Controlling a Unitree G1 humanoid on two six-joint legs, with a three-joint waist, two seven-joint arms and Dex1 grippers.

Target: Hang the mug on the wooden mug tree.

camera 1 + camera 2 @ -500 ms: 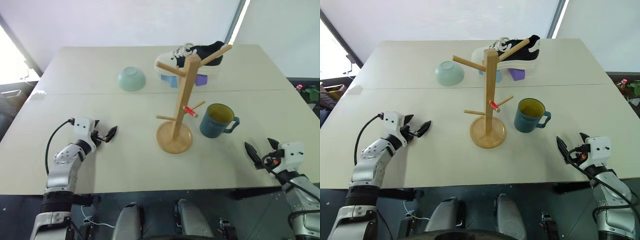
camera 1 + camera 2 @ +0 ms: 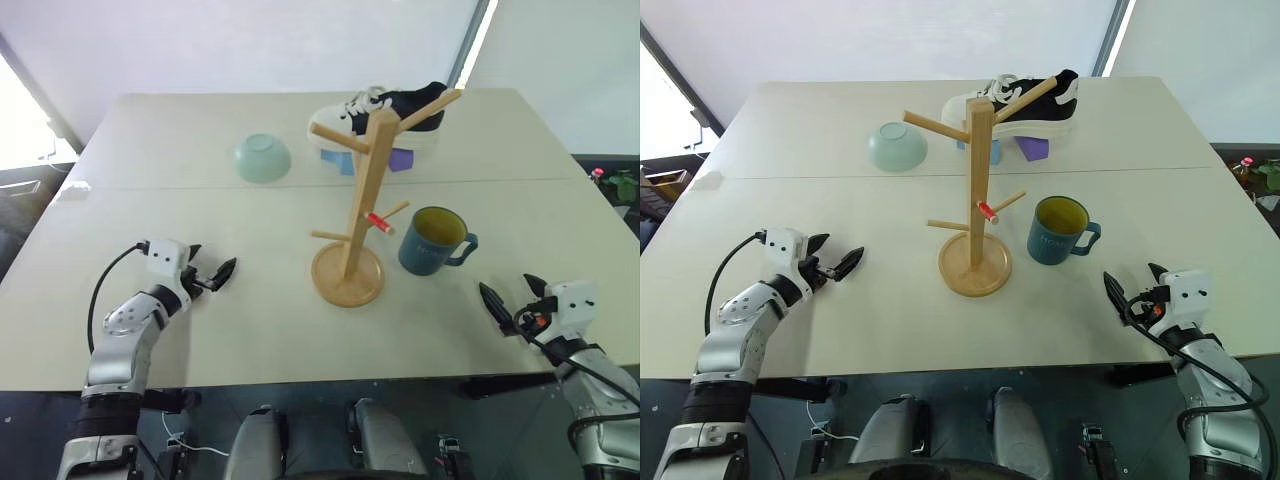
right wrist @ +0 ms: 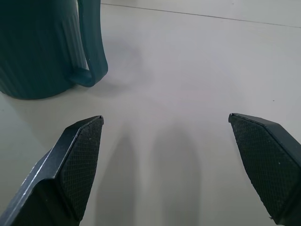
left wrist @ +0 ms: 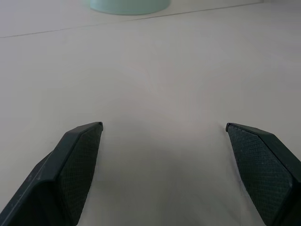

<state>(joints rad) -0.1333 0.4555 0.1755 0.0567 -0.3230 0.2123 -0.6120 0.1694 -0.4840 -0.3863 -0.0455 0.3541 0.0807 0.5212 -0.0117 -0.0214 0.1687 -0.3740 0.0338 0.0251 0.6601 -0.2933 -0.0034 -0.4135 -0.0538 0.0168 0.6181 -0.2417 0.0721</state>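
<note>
A wide, pale beige worktop point(image 2: 250, 310) carries everything here. Near its middle stands the wooden mug tree point(image 2: 362, 200), a tall light-wood post on a round disc base with angled pegs; a small red tag point(image 2: 378, 221) hangs on one lower peg on its right side. None of the pegs carries a mug.

Just to the right of the tree's base, upright on the worktop and apart from the tree, sits the mug point(image 2: 430, 240), dark teal-blue ceramic with a yellow-green inside. Its single loop handle points to the right. In the right wrist view, the mug's point(image 3: 42, 47) ribbed side and its handle stand ahead of the right tool, with bare worktop between them.

Farther back, a pale green bowl point(image 2: 263, 158) rests upside down on the worktop. To its right, behind the tree, a black-and-white sneaker point(image 2: 385, 112) sits on what look like blue and purple blocks point(image 2: 400, 160).

The left tool point(image 2: 216, 273) hangs low over the near left part of the worktop, pointing forward toward the bowl, its two black fingers spread apart and holding nothing. The right tool point(image 2: 510, 300) hangs near the front right edge, near and to the right of the mug, its fingers also spread wide and empty.
</note>
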